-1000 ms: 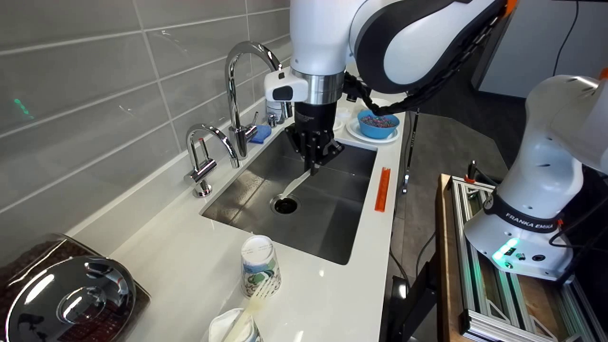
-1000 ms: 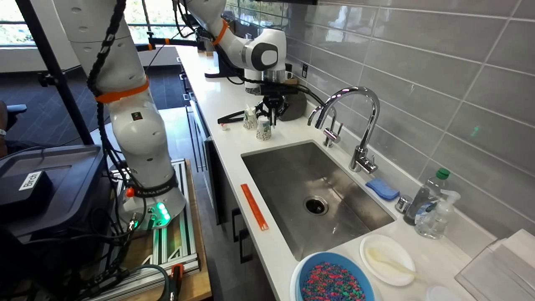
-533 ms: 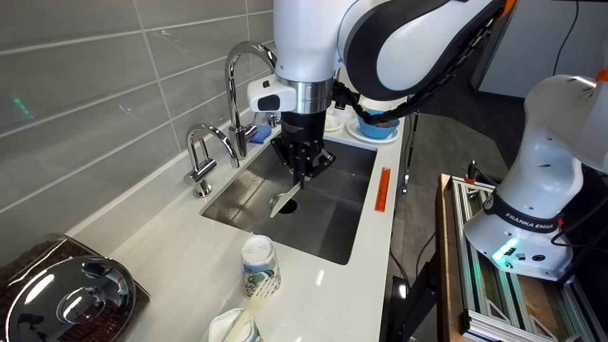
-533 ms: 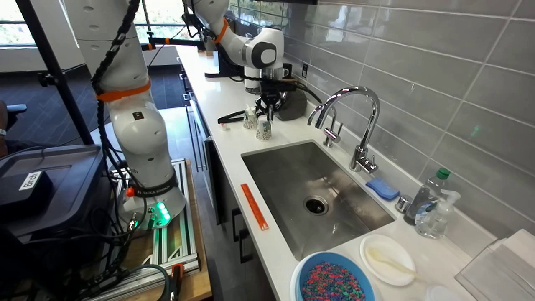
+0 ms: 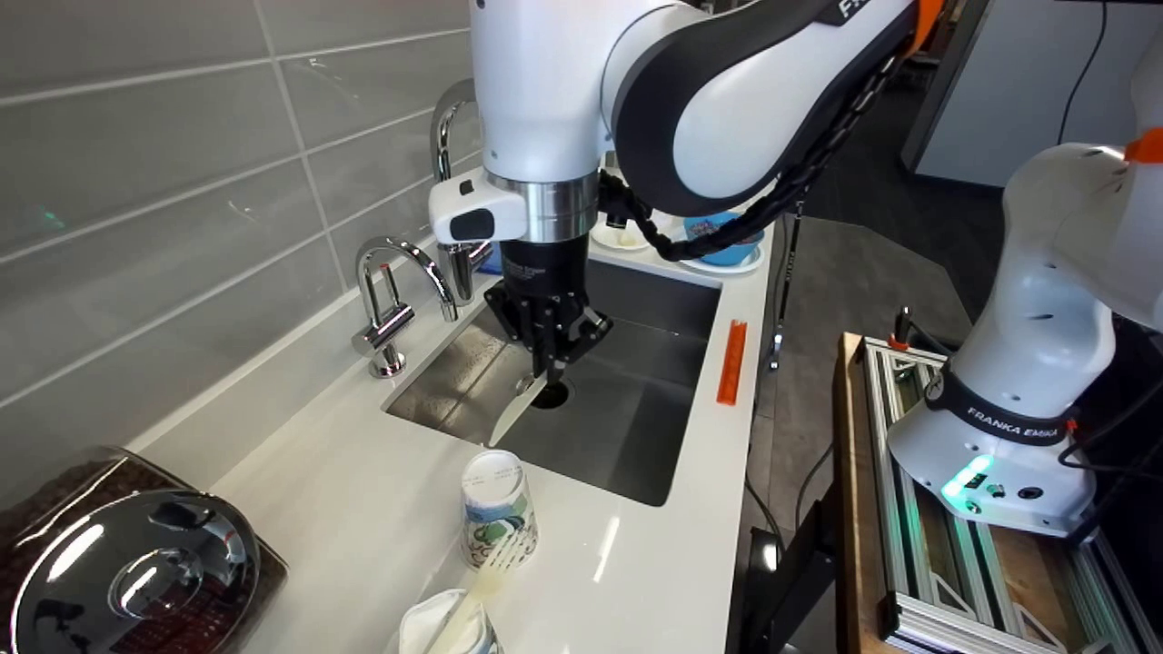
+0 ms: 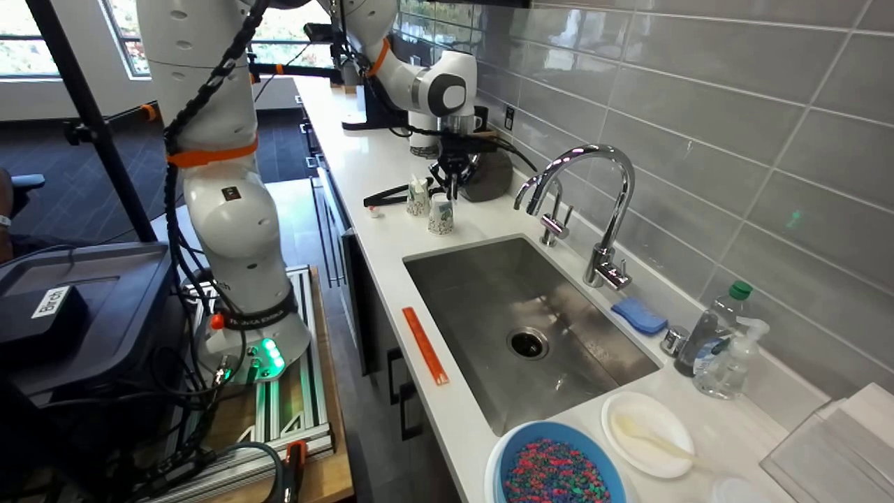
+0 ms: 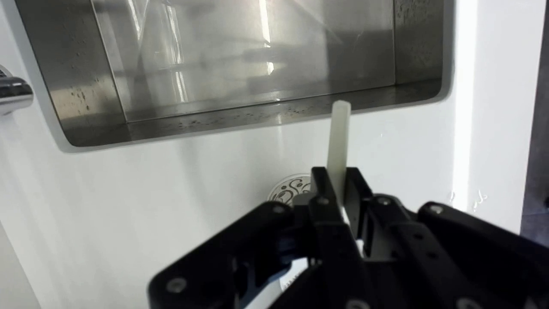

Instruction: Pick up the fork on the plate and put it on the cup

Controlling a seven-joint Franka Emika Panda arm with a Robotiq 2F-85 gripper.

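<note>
Gray tile backs a white counter and steel sink. Raised by the sink's near edge, the gripper is clamped around a pale utensil that reaches toward the near left; its kind is hard to tell. Just nearer, a patterned white cup stands upside down, a tined fork crossing in front of it. On the far counter, a white plate holds a yellowish utensil.
</note>
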